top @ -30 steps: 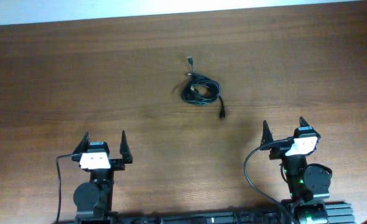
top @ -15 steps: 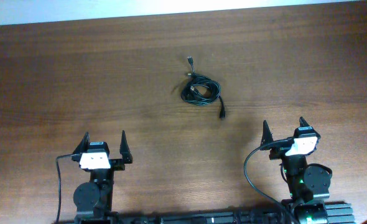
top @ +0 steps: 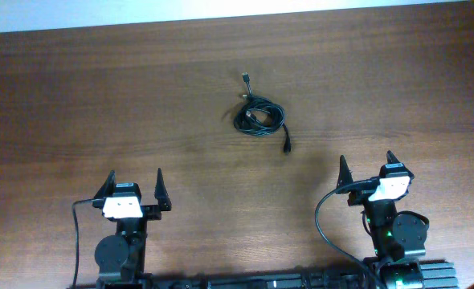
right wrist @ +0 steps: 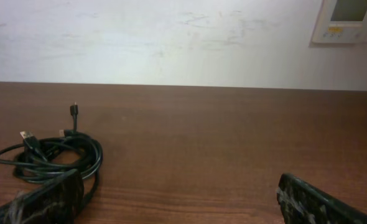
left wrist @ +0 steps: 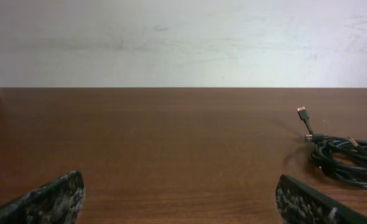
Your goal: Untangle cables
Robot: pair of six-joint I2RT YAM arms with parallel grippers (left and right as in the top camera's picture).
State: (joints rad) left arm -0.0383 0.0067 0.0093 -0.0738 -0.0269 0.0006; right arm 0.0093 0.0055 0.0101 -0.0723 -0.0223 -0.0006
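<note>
A tangled coil of black cables [top: 259, 118] lies on the brown table, a little right of centre, with plug ends sticking out toward the far side and the near right. It shows at the right in the left wrist view [left wrist: 348, 158] and at the left in the right wrist view [right wrist: 46, 159]. My left gripper [top: 132, 184] is open and empty near the front edge at the left. My right gripper [top: 365, 165] is open and empty near the front edge at the right. Both are well short of the coil.
The wooden table [top: 100, 104] stretches to a white wall behind it. A white wall panel [right wrist: 348, 20] hangs at the upper right in the right wrist view. A black arm cable [top: 321, 225] loops beside the right arm's base.
</note>
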